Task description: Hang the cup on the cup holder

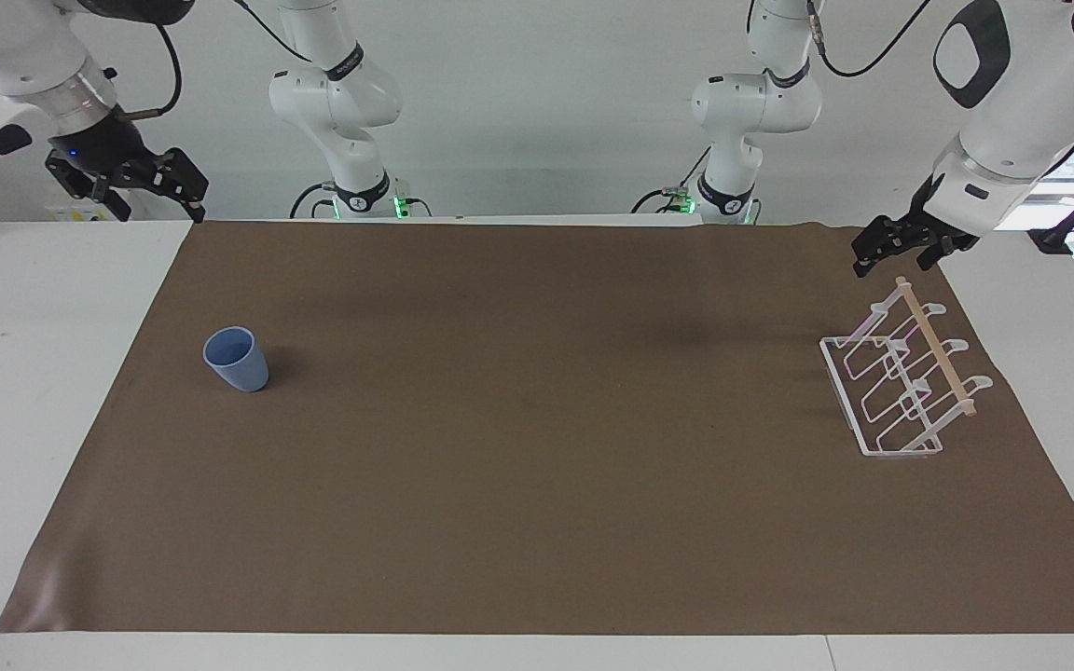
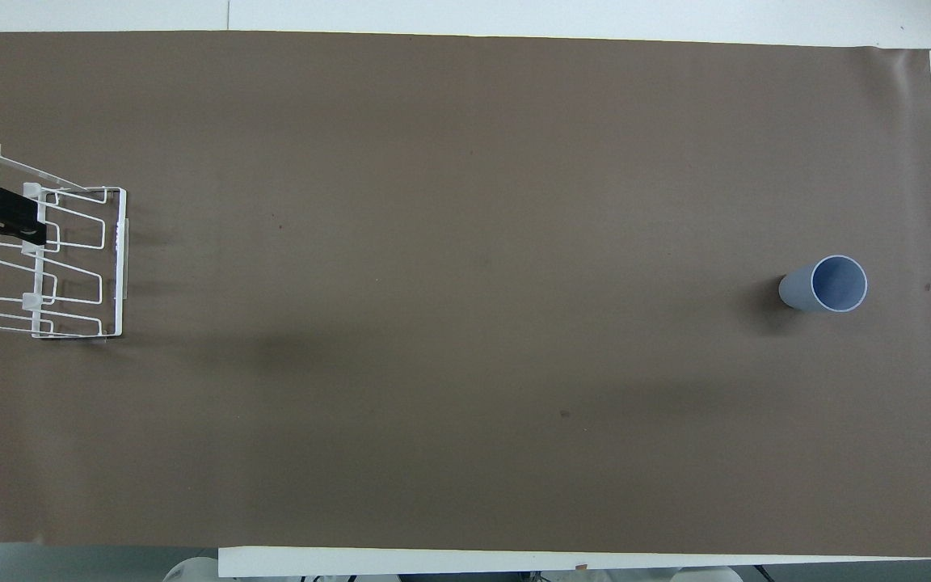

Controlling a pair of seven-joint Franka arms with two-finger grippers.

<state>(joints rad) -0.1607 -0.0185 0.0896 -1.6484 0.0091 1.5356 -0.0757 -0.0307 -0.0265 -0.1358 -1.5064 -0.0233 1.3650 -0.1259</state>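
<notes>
The right gripper [image 1: 131,182] hangs in the air above the white table [image 1: 34,373] at the right arm's end, just off the corner of the brown mat [image 1: 537,466]; whether it is open or closed I cannot tell. On the mat toward that same end stands the cup [image 1: 237,359], upright with its mouth up, alone and well apart from the cup holder [image 1: 901,382], which sits on the mat at the left arm's end with its wooden rod [image 1: 936,346] along the top. The left gripper [image 1: 901,244] hovers over about the middle of the cup holder, not touching it; its opening I cannot tell either.
</notes>
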